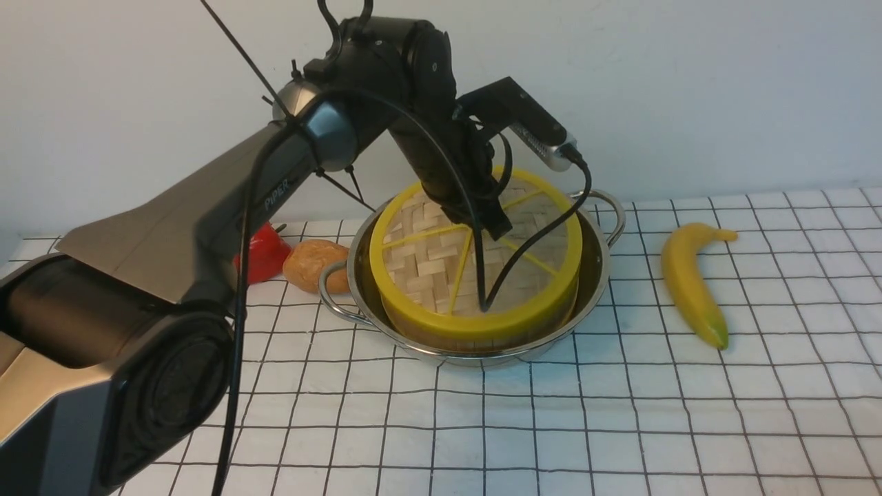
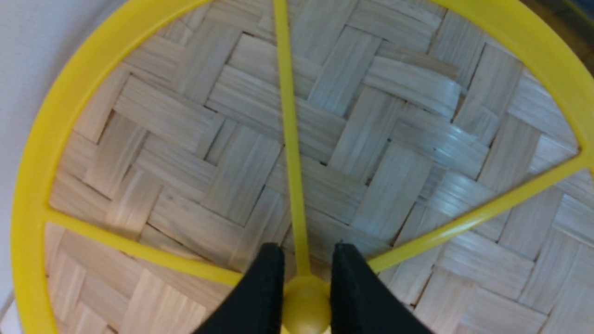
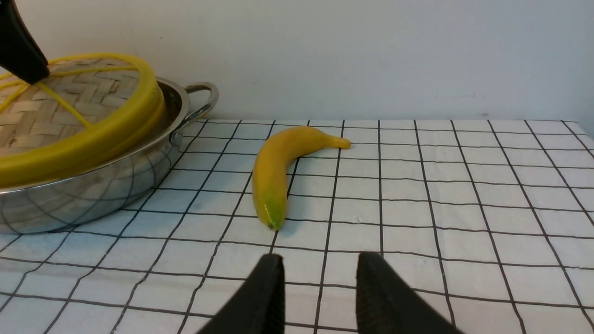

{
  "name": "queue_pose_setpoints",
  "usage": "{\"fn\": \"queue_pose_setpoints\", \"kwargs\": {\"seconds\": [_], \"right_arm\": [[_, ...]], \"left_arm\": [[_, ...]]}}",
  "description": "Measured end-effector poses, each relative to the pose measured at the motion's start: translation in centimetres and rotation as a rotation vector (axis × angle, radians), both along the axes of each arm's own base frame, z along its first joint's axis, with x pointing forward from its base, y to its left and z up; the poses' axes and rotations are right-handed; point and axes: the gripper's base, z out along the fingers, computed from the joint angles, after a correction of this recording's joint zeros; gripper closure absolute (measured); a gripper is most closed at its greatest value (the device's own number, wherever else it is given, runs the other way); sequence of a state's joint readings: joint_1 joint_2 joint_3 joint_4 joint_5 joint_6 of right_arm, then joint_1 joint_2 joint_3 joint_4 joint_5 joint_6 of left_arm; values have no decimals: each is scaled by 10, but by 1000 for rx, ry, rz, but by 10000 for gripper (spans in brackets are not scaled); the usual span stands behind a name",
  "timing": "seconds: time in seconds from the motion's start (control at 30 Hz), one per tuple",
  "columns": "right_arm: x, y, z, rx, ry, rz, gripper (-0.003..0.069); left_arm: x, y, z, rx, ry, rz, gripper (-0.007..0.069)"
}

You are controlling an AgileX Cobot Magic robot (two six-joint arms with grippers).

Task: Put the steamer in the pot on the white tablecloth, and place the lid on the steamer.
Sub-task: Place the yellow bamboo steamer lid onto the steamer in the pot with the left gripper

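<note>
The shiny steel pot (image 1: 599,275) stands on the white grid tablecloth (image 1: 551,413). The steamer (image 1: 475,339) sits inside it, mostly hidden under the lid (image 1: 420,255); its contents are hidden. The woven lid with yellow rim and spokes lies on the steamer, slightly tilted. My left gripper (image 1: 493,231) reaches down onto the lid's centre. In the left wrist view it (image 2: 304,253) is shut on the yellow centre knob (image 2: 306,301) of the lid (image 2: 394,116). My right gripper (image 3: 320,262) is open and empty above the tablecloth (image 3: 417,185), right of the pot (image 3: 93,185).
A yellow banana (image 1: 689,282) lies on the cloth right of the pot, also in the right wrist view (image 3: 274,176). A red pepper (image 1: 265,255) and a tan bread-like item (image 1: 313,265) lie left of the pot. A white wall stands close behind.
</note>
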State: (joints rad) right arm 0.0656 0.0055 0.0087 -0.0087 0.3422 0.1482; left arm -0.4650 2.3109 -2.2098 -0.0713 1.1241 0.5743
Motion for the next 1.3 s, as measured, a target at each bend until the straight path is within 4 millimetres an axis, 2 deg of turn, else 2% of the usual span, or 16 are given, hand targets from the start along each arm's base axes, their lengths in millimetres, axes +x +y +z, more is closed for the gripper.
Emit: {"fn": "queue_pose_setpoints", "kwargs": {"seconds": [0.37, 0.9, 0.97, 1.03, 1.07, 1.13, 1.17, 1.2, 1.23, 1.27, 1.3], "right_arm": [[0, 0, 0, 0, 0, 0, 417], [0, 0, 0, 0, 0, 0, 417], [0, 0, 0, 0, 0, 0, 417], [0, 0, 0, 0, 0, 0, 417], [0, 0, 0, 0, 0, 0, 417], [0, 0, 0, 0, 0, 0, 417], [0, 0, 0, 0, 0, 0, 417], [0, 0, 0, 0, 0, 0, 417], [0, 0, 0, 0, 0, 0, 417], [0, 0, 0, 0, 0, 0, 417], [0, 0, 0, 0, 0, 0, 417]], "left_arm": [[6, -4, -12, -18, -4, -1, 508], [7, -5, -12, -33, -9, -12, 493], [6, -5, -12, -27, -1, -22, 417], [5, -5, -11, -26, 9, -23, 305], [5, -5, -12, -26, 10, -22, 293], [4, -5, -9, -27, 19, -11, 145], [4, -5, -8, -27, 18, -10, 123], [5, -4, -3, -31, 12, 0, 49], [5, -4, -1, -33, 11, 4, 30], [5, -3, 14, -43, -15, 31, -29], [5, -2, 23, -47, -30, 44, -42]]}}
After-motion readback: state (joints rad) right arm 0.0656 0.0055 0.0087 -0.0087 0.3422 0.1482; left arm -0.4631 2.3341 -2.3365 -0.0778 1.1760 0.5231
